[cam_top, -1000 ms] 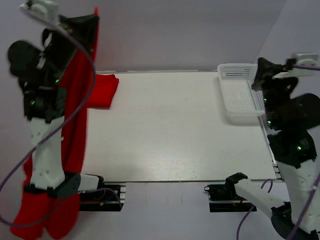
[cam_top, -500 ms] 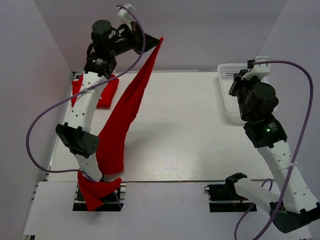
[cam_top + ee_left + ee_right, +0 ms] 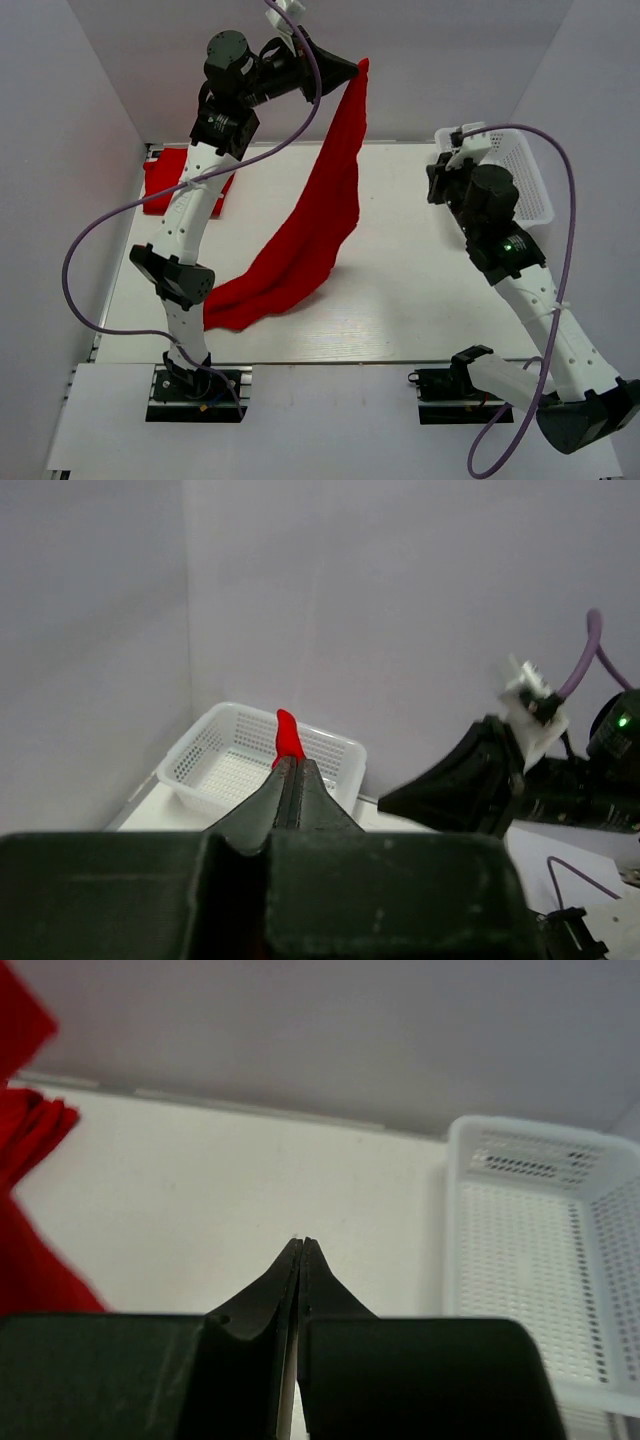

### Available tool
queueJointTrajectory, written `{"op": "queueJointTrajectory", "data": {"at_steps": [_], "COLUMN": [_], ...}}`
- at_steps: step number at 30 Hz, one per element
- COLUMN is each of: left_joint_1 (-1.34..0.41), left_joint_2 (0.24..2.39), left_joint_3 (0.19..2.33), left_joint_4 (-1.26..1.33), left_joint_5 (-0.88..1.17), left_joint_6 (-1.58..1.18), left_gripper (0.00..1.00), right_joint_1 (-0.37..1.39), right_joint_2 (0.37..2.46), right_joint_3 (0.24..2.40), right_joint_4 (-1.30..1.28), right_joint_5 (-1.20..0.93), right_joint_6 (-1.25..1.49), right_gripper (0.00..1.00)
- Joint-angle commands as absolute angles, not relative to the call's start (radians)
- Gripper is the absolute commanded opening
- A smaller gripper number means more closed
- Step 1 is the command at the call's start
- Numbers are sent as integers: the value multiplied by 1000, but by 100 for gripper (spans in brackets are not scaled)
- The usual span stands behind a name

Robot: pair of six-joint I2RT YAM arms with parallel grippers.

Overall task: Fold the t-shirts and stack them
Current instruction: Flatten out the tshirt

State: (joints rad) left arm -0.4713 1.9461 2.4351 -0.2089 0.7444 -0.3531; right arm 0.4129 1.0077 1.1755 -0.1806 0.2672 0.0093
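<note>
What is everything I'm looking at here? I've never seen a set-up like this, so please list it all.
hanging shirt: one, red, held up by a corner over the table's far side, its lower end pooled on the table near the left.
folded shirt: one, red, far left corner of the table.
basket: one, white, far right corner, looks empty.
table: one, white, under it all.
cables: two, purple, one looping along each arm.
left arm: one, white and black, raised high; left jaws shut on the hanging shirt.
right arm: one, white and black, over the table's right side beside the basket; right jaws shut, holding nothing.
</note>
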Motion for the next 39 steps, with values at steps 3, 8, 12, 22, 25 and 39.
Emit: {"op": "queueJointTrajectory", "data": {"at_steps": [3,8,12,22,25,39], "left_joint_1": [-480,-480,-468,-459,-449,-390], "left_joint_2": [1835,1666,1505,1492,1502,1575], "left_joint_3": [2444,2105,1660,1417,1387,1359], "left_joint_4": [-196,-206,-154,-279,-290,-333], "left_joint_5": [655,429,50,-613,-727,-670], "left_joint_6": [-273,-139,-117,-172,-186,-236], "left_gripper": [0,0,0,0,0,0], "right_joint_1": [410,413,413,416,416,480], "right_joint_2": [1008,1008,996,1137,1222,1546], "right_joint_3": [1080,1032,938,841,841,874], "right_joint_4": [-163,-254,-307,-342,-295,-130], "right_joint_5": [143,152,170,91,23,112], "right_joint_6": [41,103,175,256,253,210], "right_gripper": [5,12,27,57,75,90]}}
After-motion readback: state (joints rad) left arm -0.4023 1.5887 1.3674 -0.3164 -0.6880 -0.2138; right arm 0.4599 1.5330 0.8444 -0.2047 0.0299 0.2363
